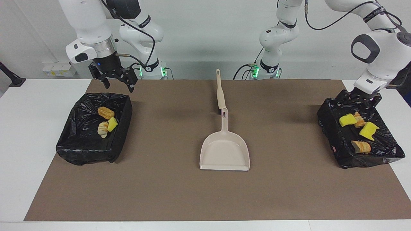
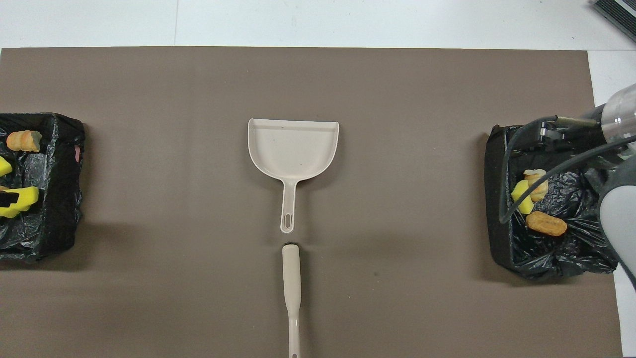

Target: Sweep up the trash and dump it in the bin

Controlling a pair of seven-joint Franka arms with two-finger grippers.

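Observation:
The trash lies in two black-lined bins. In the bin (image 1: 330,134) at the left arm's end are two yellow sponge pieces (image 1: 347,120) (image 1: 368,130) and two bread chunks (image 1: 361,147). My left gripper (image 1: 359,97) hangs open and empty above the middle of this bin. The bin (image 1: 83,154) at the right arm's end holds a golden chunk (image 1: 105,113), a yellow piece (image 1: 112,124) and a pale chunk (image 1: 102,129). My right gripper (image 1: 117,80) waits open above this bin's side away from the robots.
A beige dustpan (image 1: 224,150) (image 2: 293,149) lies mid-mat with its handle toward the robots. The beige brush (image 1: 220,93) (image 2: 291,283) lies in line with it, nearer to the robots. A brown mat (image 2: 397,99) covers the white table.

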